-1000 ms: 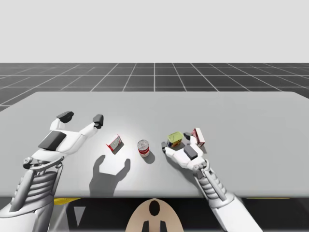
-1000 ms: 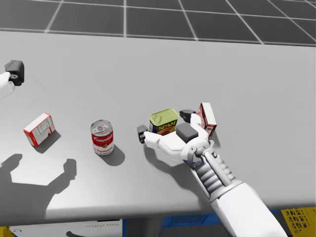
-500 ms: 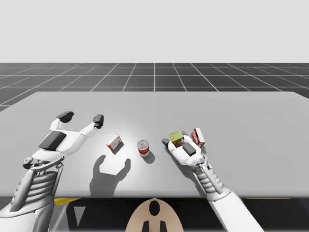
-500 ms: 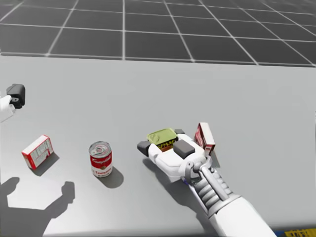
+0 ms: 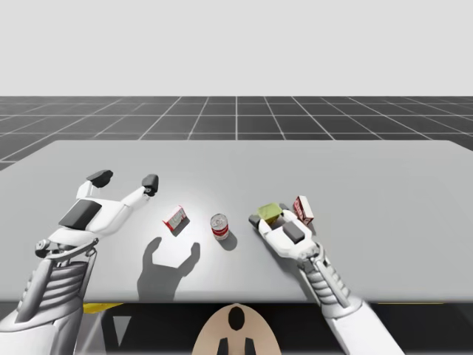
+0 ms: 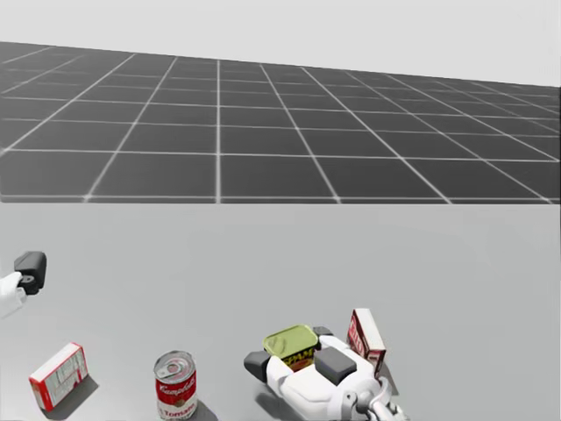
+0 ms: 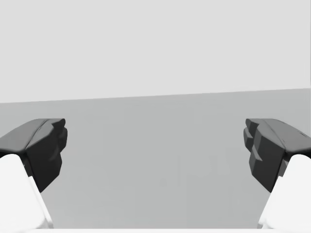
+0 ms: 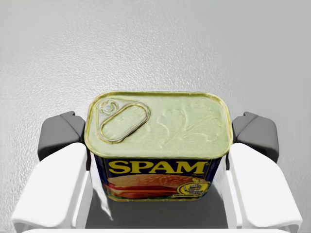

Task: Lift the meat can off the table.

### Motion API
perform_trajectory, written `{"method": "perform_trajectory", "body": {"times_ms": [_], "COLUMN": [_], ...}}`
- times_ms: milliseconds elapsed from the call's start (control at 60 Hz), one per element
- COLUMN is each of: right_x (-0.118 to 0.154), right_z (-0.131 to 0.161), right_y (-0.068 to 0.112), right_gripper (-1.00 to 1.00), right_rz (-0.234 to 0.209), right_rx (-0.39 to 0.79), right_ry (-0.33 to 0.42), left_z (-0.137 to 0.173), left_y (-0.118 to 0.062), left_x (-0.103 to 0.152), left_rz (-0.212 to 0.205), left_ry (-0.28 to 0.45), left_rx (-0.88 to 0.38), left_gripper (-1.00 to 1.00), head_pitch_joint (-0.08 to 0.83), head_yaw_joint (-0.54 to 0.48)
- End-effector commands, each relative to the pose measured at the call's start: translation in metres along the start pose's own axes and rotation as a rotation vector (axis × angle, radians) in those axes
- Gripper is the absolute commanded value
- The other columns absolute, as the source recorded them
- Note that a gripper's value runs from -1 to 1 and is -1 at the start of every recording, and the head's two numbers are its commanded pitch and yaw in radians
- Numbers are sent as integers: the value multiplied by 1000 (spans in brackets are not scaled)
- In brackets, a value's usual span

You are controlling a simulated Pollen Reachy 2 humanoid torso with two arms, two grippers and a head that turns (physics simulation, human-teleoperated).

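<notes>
The robot's right end effector [image 8: 158,133] is clamped on the meat can [image 8: 158,141], a rectangular tin with rounded corners, a pale yellow-green lid with a ring pull, and a dark blue side. In the right wrist view both dark fingertips press against the tin's two short sides, and the tin stands upright between them with its lid up. From the high view the meat can [image 5: 269,214] sits in the right end effector [image 5: 270,218] toward the near right part of the grey counter [image 5: 369,177]; whether its base touches the counter cannot be told. An upright red-and-white box [image 5: 303,209] stands just beside the grip on its outer side. A round red-and-white can [image 5: 219,226] stands upright near the tin on its other side, apart from it, and a small red-and-white box [image 5: 176,218] lies further along the same way. The left end effector [image 5: 125,179] hangs above the counter well apart from these things, casting a forked shadow, its fingers spread wide with nothing between them, as the left wrist view confirms.
</notes>
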Motion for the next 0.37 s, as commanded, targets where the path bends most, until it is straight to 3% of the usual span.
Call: {"method": "perform_trajectory", "body": {"times_ms": [17,183,367], "right_x": [52,105,179], "right_z": [18,53,105], "right_y": [13,9,-3], "right_gripper": [1000,1000,1000], "right_rz": [-21,6,49], "right_rx": [22,-11,-87], "right_ry": [-159,-308,-546], "left_z": [0,-1,-1], "left_y": [1,1,1], "left_x": [1,1,1], "left_rz": [2,4,3], "left_ry": [-2,-3,-3], "left_rx": [0,1,1], "left_gripper": [-1000,-1000,-1000], "head_pitch_joint": [309,309,307], "head_yaw_joint": [-155,-154,-148]}}
